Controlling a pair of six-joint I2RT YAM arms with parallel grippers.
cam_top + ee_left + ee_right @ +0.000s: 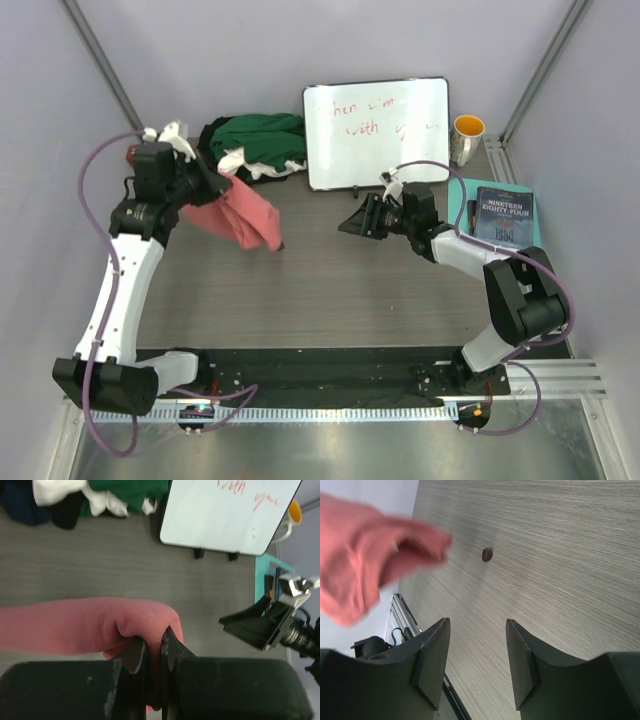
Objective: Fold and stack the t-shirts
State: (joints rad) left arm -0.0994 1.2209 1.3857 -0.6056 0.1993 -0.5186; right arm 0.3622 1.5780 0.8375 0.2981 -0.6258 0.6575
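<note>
At the near edge, the table (330,290) has a black strip between the two arm bases. On the right of it lies a dark book (505,215) on a teal sheet, partly covered by the right arm's elbow.

The left gripper (154,650) is pinched narrow on a fold of the salmon-pink t-shirt (245,215). The shirt hangs bunched from it above the left half of the table. In the left wrist view its far end is cut off at the frame edge, so its shape cannot be made out.

The right gripper (477,625) stands parted with only table showing between its jaws. It points toward the shirt, apart from it. The cloth is a blur in its wrist view, beside a small dark spot (487,554) on the table.

Farther back lies a heap with the dark green t-shirt (255,135) on top. The white t-shirt (55,490) and black t-shirt (67,512) are mostly buried under it. Just right of the heap leans a white board (378,130), its red writing partly readable. A mug (467,135) stands just right of the board.
</note>
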